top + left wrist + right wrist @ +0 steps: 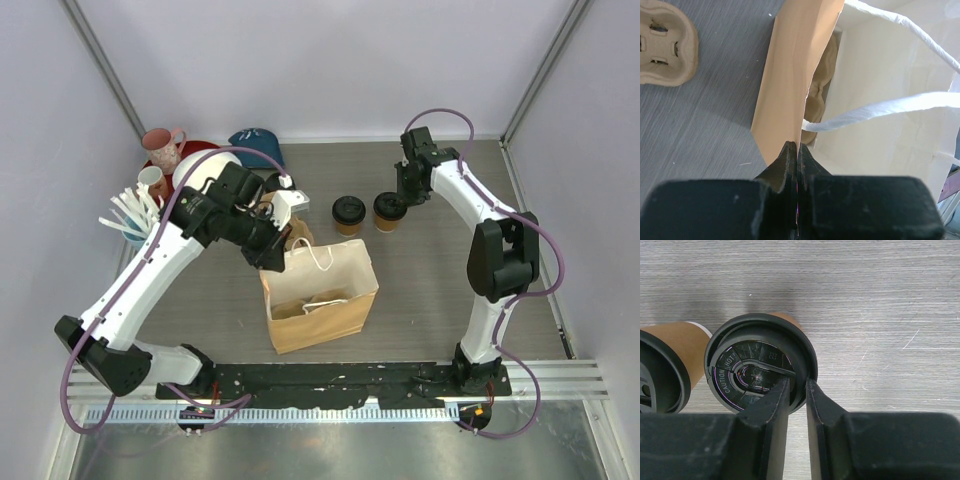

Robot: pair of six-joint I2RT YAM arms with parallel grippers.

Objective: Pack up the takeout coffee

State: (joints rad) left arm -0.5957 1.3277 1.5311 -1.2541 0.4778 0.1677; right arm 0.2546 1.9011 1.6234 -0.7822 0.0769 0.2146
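**Right arm on a lid rim, left arm pinching the bag**

My right gripper (797,385) has its fingers set narrow, clamping the black lid rim of one lidded coffee cup (740,367). One finger is over the lid and the other is outside it. That cup stands on the table (450,300), beyond the paper bag (325,325). The second lidded cup (662,355) stands just beside it and is cut off at the wrist view's edge.

My left gripper (794,147) is pinched tight on the bag's top edge. Inside the bag I make out part of a pulp cup carrier (821,85), and the bag wall hides the rest. Another pulp carrier (665,45) lies on the table, cropped at the corner.
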